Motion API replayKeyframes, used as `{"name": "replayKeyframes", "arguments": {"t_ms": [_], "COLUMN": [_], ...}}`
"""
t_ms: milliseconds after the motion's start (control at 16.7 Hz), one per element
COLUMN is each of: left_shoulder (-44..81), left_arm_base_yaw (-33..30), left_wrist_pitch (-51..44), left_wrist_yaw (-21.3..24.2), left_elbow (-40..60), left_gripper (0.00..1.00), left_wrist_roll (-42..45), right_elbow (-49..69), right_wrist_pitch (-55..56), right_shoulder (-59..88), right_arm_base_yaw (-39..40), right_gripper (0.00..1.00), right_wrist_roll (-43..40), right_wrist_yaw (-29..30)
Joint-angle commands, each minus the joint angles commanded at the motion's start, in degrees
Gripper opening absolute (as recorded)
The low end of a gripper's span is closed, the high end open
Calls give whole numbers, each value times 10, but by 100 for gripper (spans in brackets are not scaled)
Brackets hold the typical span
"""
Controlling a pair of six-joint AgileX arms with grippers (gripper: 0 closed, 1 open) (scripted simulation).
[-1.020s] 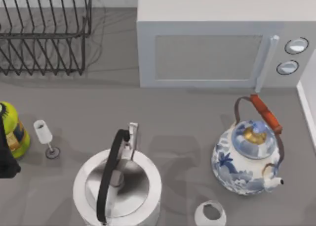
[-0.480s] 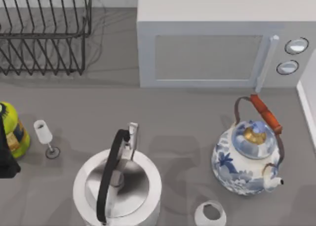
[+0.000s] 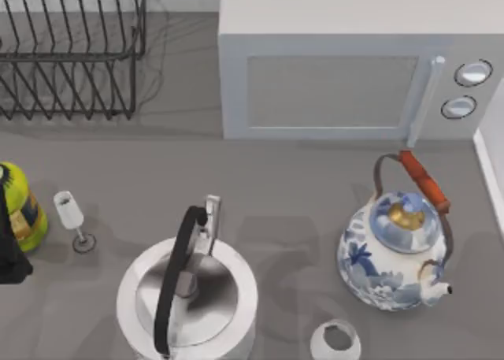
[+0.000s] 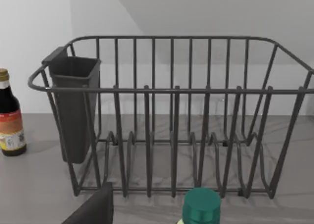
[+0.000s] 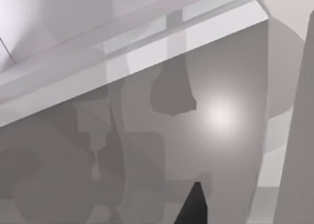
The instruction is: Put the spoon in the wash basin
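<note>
The spoon is out of view, and so is the wash basin. My left arm (image 3: pixel 8 254) sits at the table's left edge, beside a yellow-green bottle (image 3: pixel 20 206). A dark part of my left gripper (image 4: pixel 93 211) shows at the foot of the left wrist view, facing the black wire dish rack (image 4: pixel 171 136). The right wrist view looks closely at a pale grey curved surface, with a dark tip of my right gripper (image 5: pixel 192 207) at its lower edge.
The dish rack (image 3: pixel 71 53) stands back left and a white microwave (image 3: pixel 346 68) back right. In front are a small wine glass (image 3: pixel 72 218), a steel kettle (image 3: pixel 187 297), a blue-and-white teapot (image 3: pixel 394 254) and a white cup (image 3: pixel 336 340). A dark sauce bottle (image 4: pixel 10 118) stands beside the rack.
</note>
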Motion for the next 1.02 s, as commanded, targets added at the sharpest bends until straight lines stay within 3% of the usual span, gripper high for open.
{"name": "replayKeyframes", "arguments": {"t_ms": [720, 1020], "left_shoulder": [0, 0], "left_arm_base_yaw": [0, 0], "left_wrist_pitch": [0, 0], "left_wrist_yaw": [0, 0], "left_elbow": [0, 0], "left_gripper": [100, 100], "left_wrist_roll": [0, 0], "right_elbow": [711, 893], "right_wrist_pitch": [-236, -284], "right_shoulder": [478, 595], "right_arm_base_yaw": [139, 186], "right_gripper": [0, 0], "right_wrist_roll": [142, 188], "right_wrist_yaw": [13, 21]}}
